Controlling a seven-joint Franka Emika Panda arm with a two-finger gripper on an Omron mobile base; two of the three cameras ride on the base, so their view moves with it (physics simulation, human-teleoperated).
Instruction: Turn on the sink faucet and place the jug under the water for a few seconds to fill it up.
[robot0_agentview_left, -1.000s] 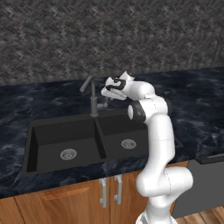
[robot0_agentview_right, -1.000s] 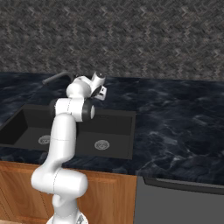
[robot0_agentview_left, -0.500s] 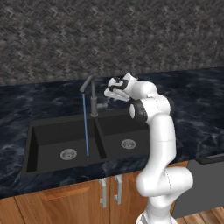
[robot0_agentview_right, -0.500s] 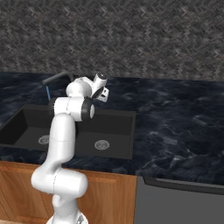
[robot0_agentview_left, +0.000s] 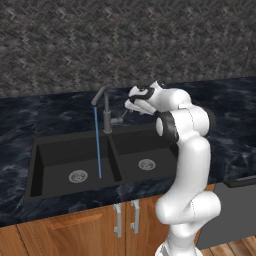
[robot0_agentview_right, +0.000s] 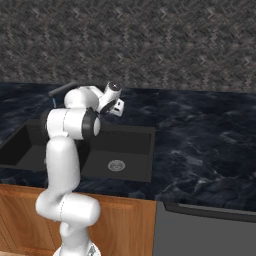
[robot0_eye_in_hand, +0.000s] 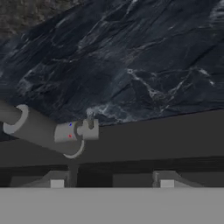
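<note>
A thin blue stream of water (robot0_agentview_left: 97, 142) falls from the faucet (robot0_agentview_left: 105, 111) at the sink's (robot0_agentview_left: 50, 150) back edge into the left basin. The gripper (robot0_agentview_left: 127, 111) hovers beside the faucet's lever (robot0_eye_in_hand: 89, 127), jaws apparently spread, holding nothing.

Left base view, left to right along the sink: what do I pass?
Left drain → water → faucet → end effector → right drain.
</note>
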